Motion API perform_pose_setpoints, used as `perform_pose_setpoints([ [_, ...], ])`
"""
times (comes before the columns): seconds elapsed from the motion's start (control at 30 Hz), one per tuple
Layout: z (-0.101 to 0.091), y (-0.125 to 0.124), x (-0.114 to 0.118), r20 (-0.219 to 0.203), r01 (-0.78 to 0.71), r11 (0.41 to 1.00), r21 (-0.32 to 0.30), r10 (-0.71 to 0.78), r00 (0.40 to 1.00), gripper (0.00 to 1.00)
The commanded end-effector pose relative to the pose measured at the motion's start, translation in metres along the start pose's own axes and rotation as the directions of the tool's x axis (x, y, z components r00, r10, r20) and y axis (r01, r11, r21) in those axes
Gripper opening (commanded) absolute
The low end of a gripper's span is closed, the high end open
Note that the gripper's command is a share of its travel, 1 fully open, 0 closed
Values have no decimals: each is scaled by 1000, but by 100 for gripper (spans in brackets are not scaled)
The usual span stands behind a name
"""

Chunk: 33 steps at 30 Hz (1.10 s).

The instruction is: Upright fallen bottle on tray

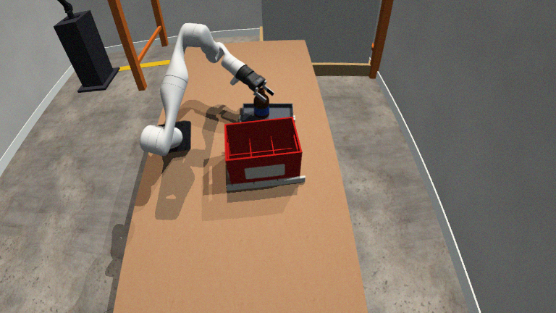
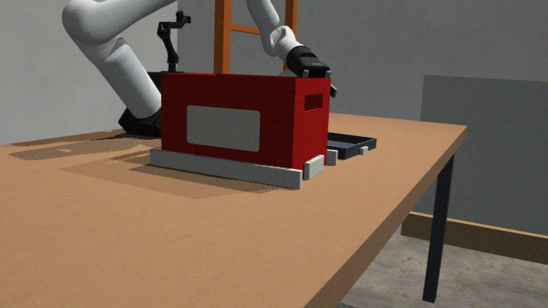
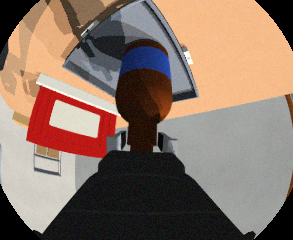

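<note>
Exterior view: the red crate (image 1: 292,166) (image 2: 226,95) (image 3: 36,127) stands between you and the bottle (image 1: 261,106) (image 3: 143,95), which is wholly hidden here, as are much of the tray (image 1: 282,106) (image 2: 361,145) (image 3: 103,27) and part of your gripper (image 1: 266,94) (image 2: 319,74) (image 3: 142,142). The upper bend of the white arm (image 1: 175,75) (image 2: 120,18) is cut off by the top edge. In the top view, you see the brown, blue-banded bottle upright on the tray, though the crate covers the tray's near side. The wrist view shows you the fingers, one on either side of the bottle's neck; whether either finger touches the glass, you cannot tell. The bottle's mouth is hidden by the gripper body. Low pale strips (image 1: 266,184) (image 2: 226,167) border the crate's foot on the table (image 1: 245,252) (image 2: 202,239) (image 3: 236,65). Beyond the table, you can make out an orange frame (image 1: 122,30) (image 2: 221,22), a large grey box (image 1: 319,22) and a small black arm (image 1: 61,0) (image 2: 171,48) on a dark pedestal (image 1: 84,51)
</note>
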State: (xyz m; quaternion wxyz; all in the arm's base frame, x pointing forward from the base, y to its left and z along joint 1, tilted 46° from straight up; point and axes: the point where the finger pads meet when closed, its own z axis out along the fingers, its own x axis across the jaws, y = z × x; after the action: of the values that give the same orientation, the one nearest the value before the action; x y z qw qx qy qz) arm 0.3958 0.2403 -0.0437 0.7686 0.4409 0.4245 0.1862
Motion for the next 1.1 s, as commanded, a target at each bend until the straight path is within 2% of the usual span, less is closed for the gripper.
perform_pose_setpoints([
  [0.0,0,1,0,0,-2,1000,0,2,1000,100],
  [0.6,-1,2,0,0,-2,1000,0,2,1000,100],
  [1.07,-5,14,0,0,-2,1000,0,2,1000,100],
])
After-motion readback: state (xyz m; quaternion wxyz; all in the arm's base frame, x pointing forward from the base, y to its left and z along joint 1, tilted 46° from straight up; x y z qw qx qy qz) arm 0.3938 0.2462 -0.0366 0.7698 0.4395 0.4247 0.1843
